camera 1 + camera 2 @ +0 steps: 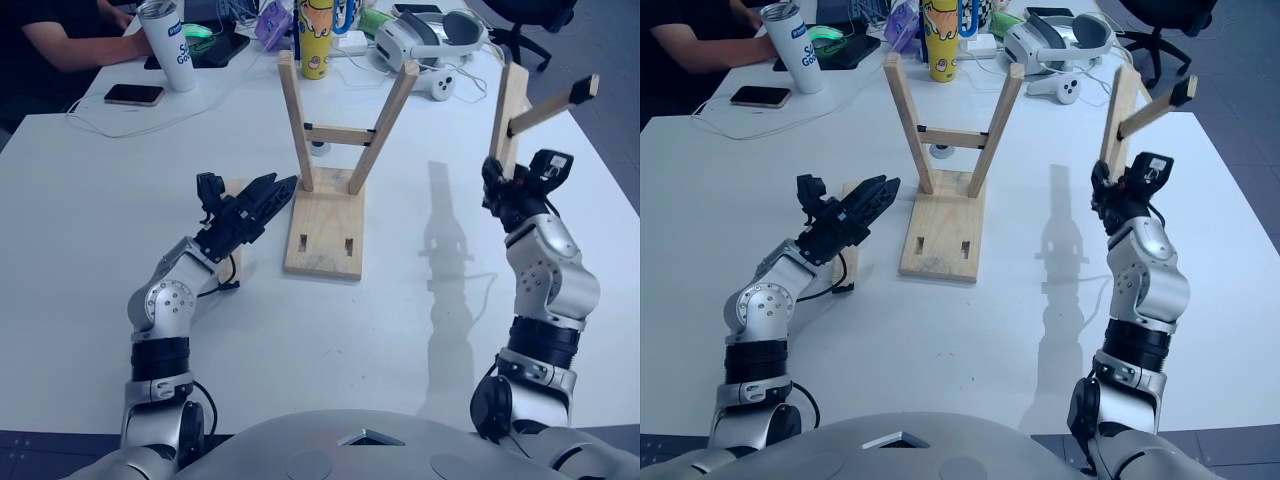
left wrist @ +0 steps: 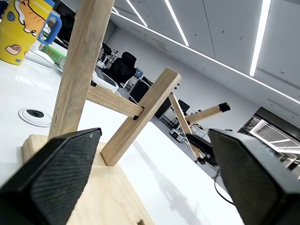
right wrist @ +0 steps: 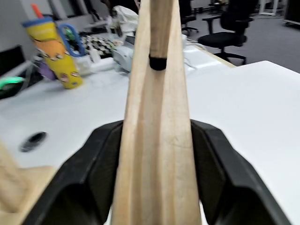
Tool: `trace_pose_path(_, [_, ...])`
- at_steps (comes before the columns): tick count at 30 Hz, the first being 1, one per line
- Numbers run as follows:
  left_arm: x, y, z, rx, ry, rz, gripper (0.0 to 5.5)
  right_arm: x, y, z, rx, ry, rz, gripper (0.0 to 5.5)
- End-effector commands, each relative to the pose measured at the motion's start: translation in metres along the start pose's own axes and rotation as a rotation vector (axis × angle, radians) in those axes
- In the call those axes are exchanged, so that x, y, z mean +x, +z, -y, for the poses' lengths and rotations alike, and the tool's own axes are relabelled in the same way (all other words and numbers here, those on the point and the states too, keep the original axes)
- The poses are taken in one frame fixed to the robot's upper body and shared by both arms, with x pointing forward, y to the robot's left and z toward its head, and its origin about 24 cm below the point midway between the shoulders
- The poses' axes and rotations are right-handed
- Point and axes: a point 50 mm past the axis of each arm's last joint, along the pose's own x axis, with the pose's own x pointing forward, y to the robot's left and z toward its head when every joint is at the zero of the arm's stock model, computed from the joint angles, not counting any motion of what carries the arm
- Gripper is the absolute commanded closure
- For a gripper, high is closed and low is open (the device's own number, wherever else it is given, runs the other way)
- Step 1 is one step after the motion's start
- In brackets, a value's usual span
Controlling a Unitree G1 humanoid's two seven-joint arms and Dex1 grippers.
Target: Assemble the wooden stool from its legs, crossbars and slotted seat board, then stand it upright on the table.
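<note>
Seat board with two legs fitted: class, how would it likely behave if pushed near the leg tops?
Likely stiff: a crossbar ties the legs. Probably tips or slides, since the seat board lies flat and unheld.

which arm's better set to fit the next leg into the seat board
Right, probably: the right gripper is shut on a leg with a crossbar, held up beside the seat board. The left gripper is open, empty.

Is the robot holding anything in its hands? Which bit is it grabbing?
The right hand grips a wooden leg with a crossbar stuck in it, near the leg's bottom end. The left hand is open and holds nothing.
</note>
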Motion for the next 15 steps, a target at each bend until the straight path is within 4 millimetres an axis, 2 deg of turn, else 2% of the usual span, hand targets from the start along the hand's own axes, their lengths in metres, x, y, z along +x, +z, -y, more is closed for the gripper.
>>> trace_pose_path(1, [0.006,0.018,0.005,-0.023,-0.103,0.001,0.69,-0.009,0.044,-0.013,0.163,0.257,0.14,3.44])
trace_pose_path(3, [0.003,0.022,0.006,-0.06,-0.118,0.011,0.4,-0.018,0.049,-0.016,0.221,0.391,0.117,3.44])
trace_pose_path(5, [0.0,0.022,0.009,-0.13,-0.154,0.002,0.16,-0.028,0.047,-0.021,0.355,0.576,0.033,3.44])
trace_pose_path(8, [0.007,0.025,0.015,-0.21,-0.225,-0.011,0.14,-0.055,0.039,-0.027,0.419,0.83,-0.119,3.44])
trace_pose_path(15, [0.015,0.021,0.02,-0.36,-0.312,-0.102,0.14,-0.077,0.006,-0.054,0.558,1.118,-0.388,3.44])
